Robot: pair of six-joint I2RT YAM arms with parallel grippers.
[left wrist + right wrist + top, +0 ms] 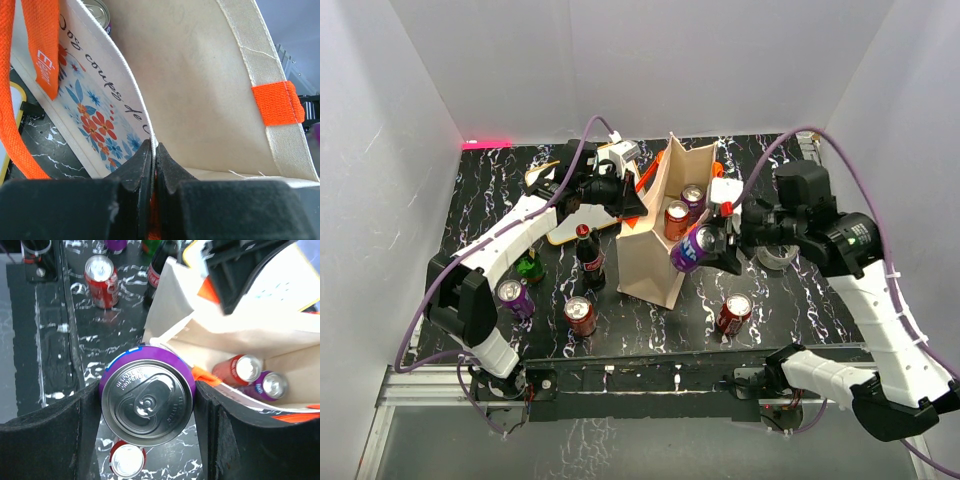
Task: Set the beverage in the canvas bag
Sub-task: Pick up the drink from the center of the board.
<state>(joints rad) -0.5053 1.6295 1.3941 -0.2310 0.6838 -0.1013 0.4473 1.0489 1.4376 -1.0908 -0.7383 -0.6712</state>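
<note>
The tall beige canvas bag with orange handles stands open mid-table; a red can and a purple can lie inside it. My left gripper is shut on the bag's left rim and holds it open. My right gripper is shut on a purple can, held tilted at the bag's right rim above the table. In the right wrist view the purple can's top fills the jaws, with the bag's opening just beyond it.
On the table to the left of the bag stand a dark cola bottle, a green bottle, a purple can and a red can. Another red can stands right of the bag. A white board with a yellow frame lies behind.
</note>
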